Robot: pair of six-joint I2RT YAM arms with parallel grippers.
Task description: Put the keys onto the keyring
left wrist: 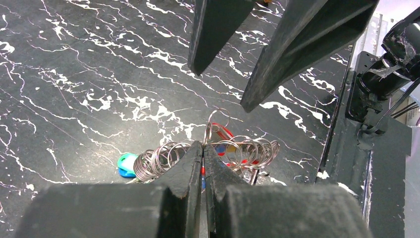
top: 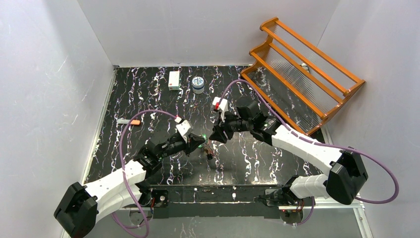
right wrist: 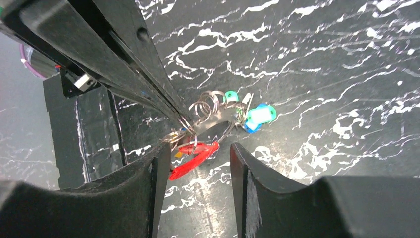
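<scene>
The left end effector (top: 200, 144) is clenching tight on the keyring (left wrist: 250, 148), its two black fingertips (left wrist: 194, 154) pressed together with the wire caught between them. The ring is looking less like one hoop than a tangle: thin silver loops are bunching into springy coils on either side of the pinch, and one single loop is standing up just above the tips. The keys (right wrist: 233, 111) are fanning out beneath. A red-capped one (right wrist: 193, 158) is pointing down and away, a cyan-blue cap (right wrist: 260, 116) is sticking out to one side, a small green cap (right wrist: 229, 95) is sitting close behind it, and bare silver blades are glinting among them.

The whole bunch is sitting near the middle of the black, white-veined bench (top: 148, 89), towards its near edge; I cannot tell whether the lowest key is touching the surface.

The right end effector (right wrist: 199, 148) is hovering just beside the bunch with its fingers spread apart, grasping nothing, its tips pointing at the coils.
</scene>
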